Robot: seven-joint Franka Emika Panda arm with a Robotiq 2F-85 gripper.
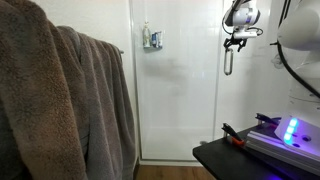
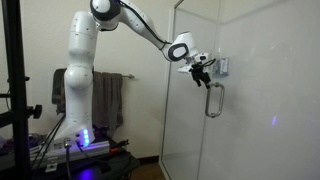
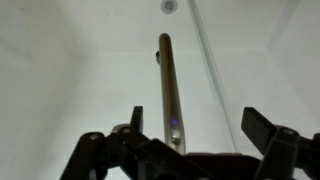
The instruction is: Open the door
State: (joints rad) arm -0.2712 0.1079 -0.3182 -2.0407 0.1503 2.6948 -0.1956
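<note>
A: Gripper point(image 3: 192, 116) status?
B: Spread, empty, near handle point(image 3: 168, 85) top end; door point(image 2: 262, 110) glass right behind handle
A: Tip?
B: Centre bar btwn fingers, clamp firm, pull slow

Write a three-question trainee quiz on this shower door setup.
1. True or false: the gripper is shut on the chrome handle.
2. What hangs in the foreground of an exterior view? A) brown towels B) a mirror C) a curtain
3. Fill in: the handle on the door runs ____.
Key: 1 false, the jaws stand open with the handle between them; 2 A; 3 vertically.
</note>
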